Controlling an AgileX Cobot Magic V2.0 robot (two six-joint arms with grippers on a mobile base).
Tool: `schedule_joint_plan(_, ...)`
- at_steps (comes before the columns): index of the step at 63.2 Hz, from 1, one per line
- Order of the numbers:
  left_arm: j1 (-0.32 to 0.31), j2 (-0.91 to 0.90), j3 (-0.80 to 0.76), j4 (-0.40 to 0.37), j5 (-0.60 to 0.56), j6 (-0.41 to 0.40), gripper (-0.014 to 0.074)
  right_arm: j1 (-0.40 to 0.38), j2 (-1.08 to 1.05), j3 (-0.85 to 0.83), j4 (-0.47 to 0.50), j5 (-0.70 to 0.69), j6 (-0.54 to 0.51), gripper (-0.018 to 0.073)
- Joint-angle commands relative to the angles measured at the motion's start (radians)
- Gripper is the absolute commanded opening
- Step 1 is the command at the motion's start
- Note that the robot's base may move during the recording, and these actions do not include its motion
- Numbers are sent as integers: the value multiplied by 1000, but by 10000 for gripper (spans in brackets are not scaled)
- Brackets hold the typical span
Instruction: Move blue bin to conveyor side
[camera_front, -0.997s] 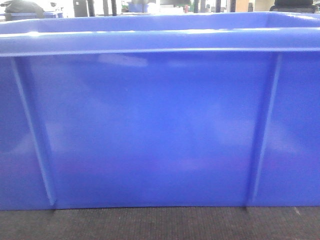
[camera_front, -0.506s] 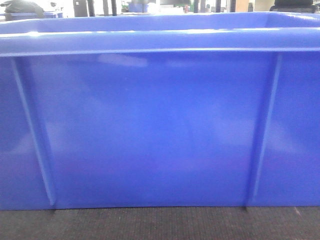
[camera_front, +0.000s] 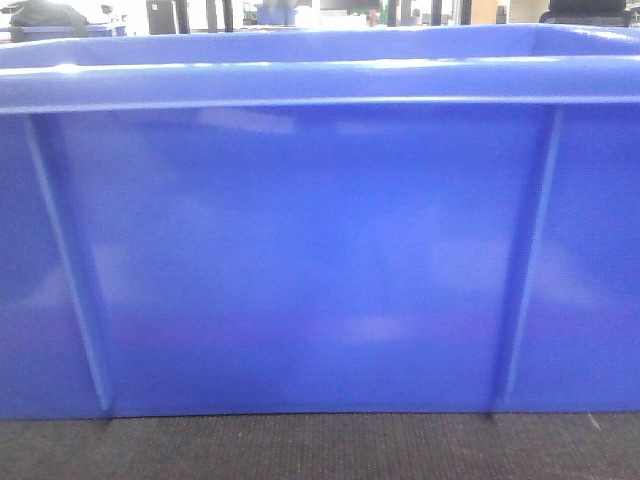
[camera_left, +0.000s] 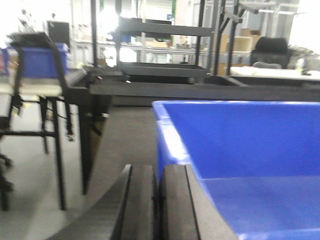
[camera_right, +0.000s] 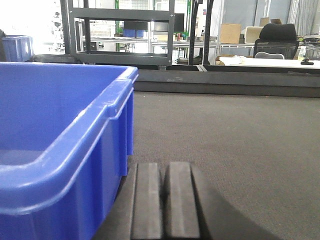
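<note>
The blue bin (camera_front: 300, 250) fills the front view and stands on the dark woven conveyor (camera_front: 320, 450). In the left wrist view, my left gripper (camera_left: 159, 172) is shut, with its pads together, low at the bin's (camera_left: 240, 135) left rim; its right finger overlaps the rim. I cannot tell whether it touches the rim. In the right wrist view, my right gripper (camera_right: 163, 170) is shut and empty, close beside the bin's (camera_right: 50, 130) right wall and just above the conveyor (camera_right: 225, 140).
A black frame rail (camera_right: 225, 82) runs along the conveyor's far edge. Black metal racks (camera_left: 160, 30) stand behind it. A stand with a small blue box (camera_left: 35, 65) is on the floor to the left, past the belt's edge.
None apart from faint shifts in the reflections on the bin's wall.
</note>
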Motion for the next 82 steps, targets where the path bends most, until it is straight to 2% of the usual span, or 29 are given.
schedule_joint_plan(1,19,-4,42,30,-44,1,13,-4,-4,0,0,-31,-3,-83)
schedule_joint_plan(15,29,-4,205,11,-224,1,11,-4,-4,0,0,-31,-3,-83)
schedule_joint_plan(27,61,-4,224,-2,-251,1,11,-4,-4,0,0,-31,-3,-83)
schedule_joint_plan(82,59,-4,224,-2,-237,1,11,-4,-4,0,0,-31,-3,-83)
